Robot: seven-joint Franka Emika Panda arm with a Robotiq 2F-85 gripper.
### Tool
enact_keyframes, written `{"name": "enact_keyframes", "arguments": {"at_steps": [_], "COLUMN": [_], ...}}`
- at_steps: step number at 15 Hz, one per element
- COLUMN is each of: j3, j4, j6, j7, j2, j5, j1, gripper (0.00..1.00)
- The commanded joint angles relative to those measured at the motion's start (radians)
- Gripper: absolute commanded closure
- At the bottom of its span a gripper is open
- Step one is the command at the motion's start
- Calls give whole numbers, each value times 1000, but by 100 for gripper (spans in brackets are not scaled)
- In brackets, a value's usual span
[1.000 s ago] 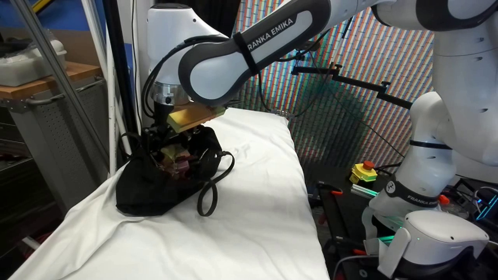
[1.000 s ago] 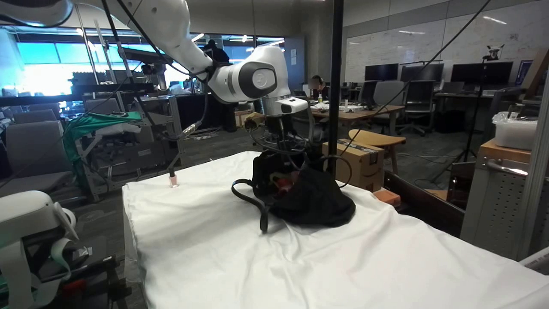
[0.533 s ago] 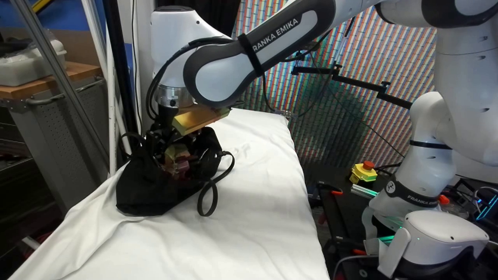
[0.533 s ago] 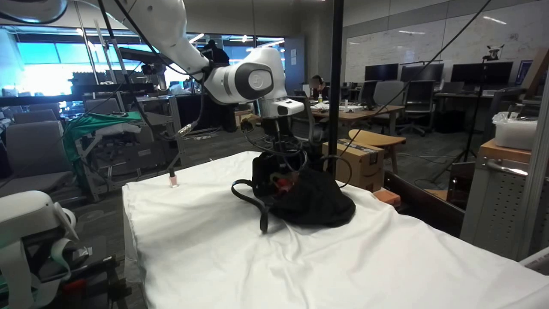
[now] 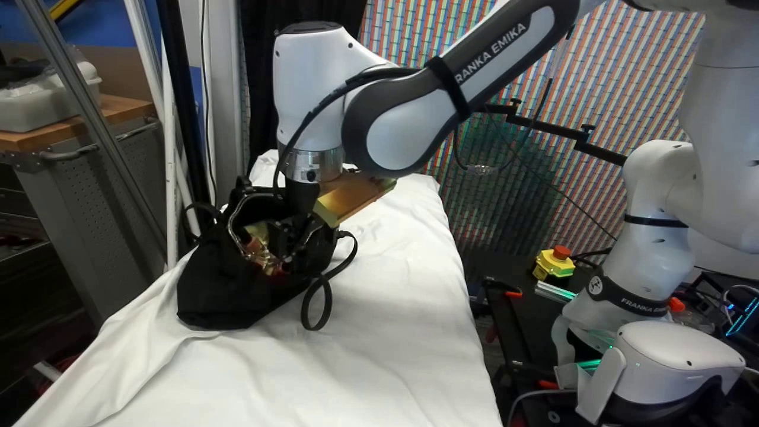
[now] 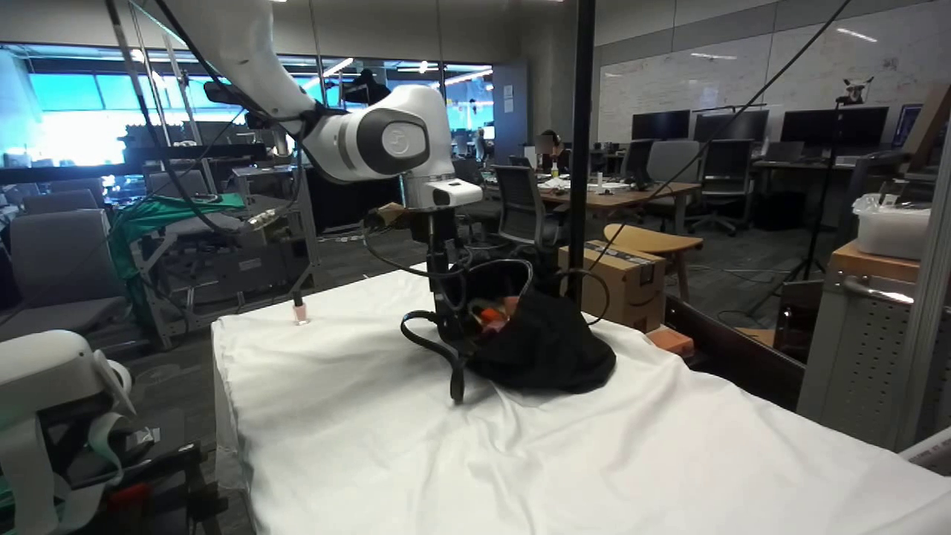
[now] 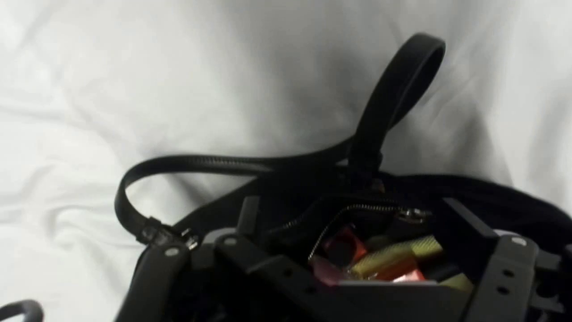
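Observation:
A black cloth bag [image 5: 228, 293] with an unzipped mouth sits on the white-covered table; it shows in both exterior views [image 6: 550, 349]. My gripper [image 7: 357, 217] points down over the bag's mouth, with its fingers [image 7: 249, 215] wide apart and nothing seen between them. In an exterior view its lower end [image 6: 448, 316] is at the mouth's edge beside the black strap [image 6: 438, 348]; whether it touches the bag I cannot tell. In the wrist view a yellow strip [image 7: 393, 257], a red item [image 7: 346, 246] and a pink item [image 7: 328, 270] lie inside the bag, partly hidden by the gripper.
A small pinkish bottle with a black cap [image 6: 300, 313] stands near the table's edge. A black pole [image 6: 582, 148] rises behind the bag. White poles [image 5: 169, 178] and a metal cart [image 5: 112, 201] stand beside the table [image 5: 379, 356]. A loose cable hangs from the arm.
The arm has moved rightward in one exterior view and leftward in the other, toward the bag's strap end. More of the mouth's rim and contents now shows. The bag's base has stayed put.

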Motion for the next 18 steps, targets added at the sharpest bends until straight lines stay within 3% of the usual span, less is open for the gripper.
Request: {"name": "enact_keyframes", "arguments": {"at_steps": [1, 5, 10, 18], "j3": [30, 106, 202, 258], "j4": [-192, -293, -335, -315], "j6": [50, 53, 56, 121], "j7": [106, 241, 376, 494], "j2": [-135, -181, -197, -174], "j5": [-35, -62, -77, -221], "j1": [57, 124, 187, 244], "gripper": [0, 0, 0, 0]}}
